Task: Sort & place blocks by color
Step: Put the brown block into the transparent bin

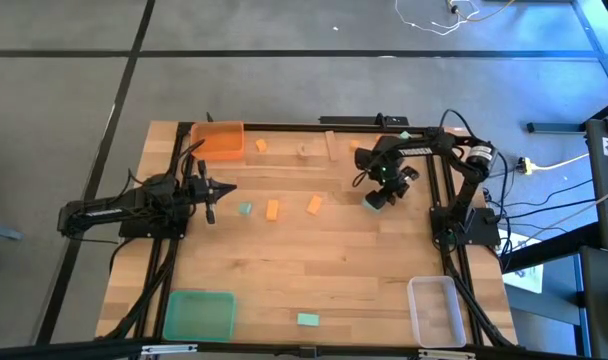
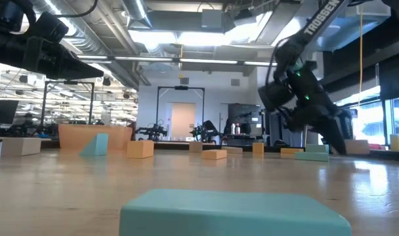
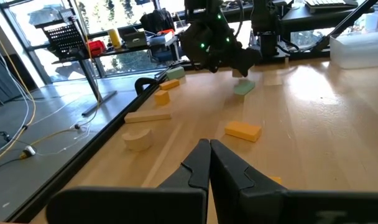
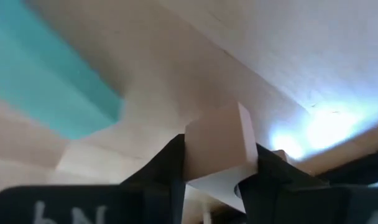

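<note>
Right gripper [image 4: 217, 165] is down over the table's right-rear area, fingers pinched on a pale wood block [image 4: 219, 143]; a teal block [image 1: 375, 200] lies on the table just beside it. Left gripper [image 3: 209, 163] hovers at the left side, fingers pressed together, holding nothing. Containers: orange tray [image 1: 220, 140] at the rear left, green tray [image 1: 198, 315] at the front left, clear tray [image 1: 435, 310] at the front right; no blocks visible inside any of the 3. Loose on the wood: 2 orange blocks [image 1: 273, 209] mid-table with a teal one [image 1: 245, 209] beside them; another teal block [image 1: 307, 320] near the front edge; more pale and orange pieces along the rear.
</note>
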`<control>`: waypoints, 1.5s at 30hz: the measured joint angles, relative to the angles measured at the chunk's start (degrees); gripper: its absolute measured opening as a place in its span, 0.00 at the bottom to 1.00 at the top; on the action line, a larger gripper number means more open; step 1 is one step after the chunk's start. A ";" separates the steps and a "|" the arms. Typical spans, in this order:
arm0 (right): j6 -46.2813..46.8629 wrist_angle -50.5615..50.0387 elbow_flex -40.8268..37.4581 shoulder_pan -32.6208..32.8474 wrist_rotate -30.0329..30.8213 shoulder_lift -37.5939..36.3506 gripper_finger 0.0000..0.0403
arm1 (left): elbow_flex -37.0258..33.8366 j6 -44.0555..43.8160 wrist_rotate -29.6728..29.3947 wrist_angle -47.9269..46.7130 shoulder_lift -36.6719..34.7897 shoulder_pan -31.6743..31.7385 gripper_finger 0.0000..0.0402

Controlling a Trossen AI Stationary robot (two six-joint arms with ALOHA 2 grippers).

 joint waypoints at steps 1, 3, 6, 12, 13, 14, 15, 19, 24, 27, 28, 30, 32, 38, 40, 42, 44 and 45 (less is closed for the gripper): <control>-0.31 -1.42 1.32 0.57 0.29 0.00 0.27 | 0.01 -0.02 0.00 0.00 0.00 0.00 0.00; -0.97 -4.95 4.28 1.75 0.91 0.00 0.27 | 0.01 -0.53 0.00 -0.01 0.00 0.00 0.00; -1.05 -10.01 9.62 3.92 1.85 -0.02 0.27 | 0.01 -3.43 -0.54 -0.01 0.00 0.00 0.00; -0.69 -22.02 22.04 9.47 6.17 -0.11 0.27 | 0.60 -6.04 -2.11 -0.74 0.13 0.00 0.00; 0.10 -22.46 24.09 10.52 6.96 -0.18 0.27 | 1.14 -6.04 -2.12 -0.91 0.37 0.00 0.00; 0.50 -21.97 25.90 11.50 7.30 -0.48 0.27 | 1.86 -6.03 -2.14 -0.89 0.98 0.00 0.00; 0.92 -21.53 27.36 12.42 6.95 -1.07 0.27 | 2.64 -6.00 -2.14 -0.98 1.64 0.00 0.00; 6.17 -21.87 33.56 15.68 7.41 -3.41 0.27 | 8.09 -3.54 -2.19 -3.40 5.78 0.00 0.00; 15.69 -22.12 36.48 18.90 8.08 -9.07 0.27 | 16.04 -2.62 -4.69 -8.40 15.64 0.00 0.00; 22.65 -22.07 36.48 21.22 8.00 -12.81 0.27 | 20.82 -2.10 -4.96 -11.08 22.66 0.00 0.00; 25.07 -22.04 36.48 22.30 8.00 -14.10 0.27 | 22.57 -1.73 -4.93 -11.81 25.13 -0.02 0.00; 30.14 -22.15 36.48 24.45 7.57 -16.58 0.27 | 26.11 -1.43 -4.89 -13.36 29.93 -0.01 0.00; 35.46 -22.20 36.48 27.09 5.94 -18.35 0.27 | 29.49 -1.41 -4.87 -15.40 34.21 0.00 0.00; 51.09 -22.12 36.48 36.57 -0.26 -20.81 0.27 | 39.62 -1.34 -2.75 -22.03 44.60 0.00 0.00; 56.13 -22.05 36.46 39.85 -1.44 -20.83 0.27 | 42.94 -1.30 -1.28 -24.32 47.25 0.00 0.00; 60.22 -22.07 36.46 43.08 -1.92 -20.89 0.27 | 45.78 -1.29 -0.37 -25.79 49.38 -0.02 0.00; 64.10 -21.98 35.97 46.35 -3.35 -20.96 0.27 | 48.00 -1.01 0.30 -26.18 50.99 -0.03 0.00; 66.09 -22.02 35.25 48.11 -4.05 -20.96 0.27 | 48.84 -0.40 0.81 -26.22 51.49 -0.23 0.00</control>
